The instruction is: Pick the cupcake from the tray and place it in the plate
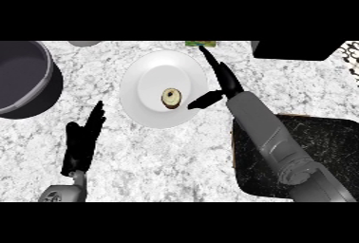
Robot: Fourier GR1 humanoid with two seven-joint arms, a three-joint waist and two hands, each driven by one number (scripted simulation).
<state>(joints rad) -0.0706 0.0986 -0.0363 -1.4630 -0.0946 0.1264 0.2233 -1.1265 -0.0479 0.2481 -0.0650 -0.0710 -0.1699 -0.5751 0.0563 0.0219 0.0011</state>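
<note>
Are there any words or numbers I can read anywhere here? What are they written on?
No text can be read in this view.
Small green and yellow thing at the counter's far edge: it may carry print, but it is too small and too cut off to read.
Plate, cupcake, tray and pot: no words, numbers or signs show.

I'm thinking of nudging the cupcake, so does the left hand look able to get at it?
Probably yes: the left hand is open left of the plate, with only counter and bare plate between it and the cupcake; the right hand is on its other side.
</note>
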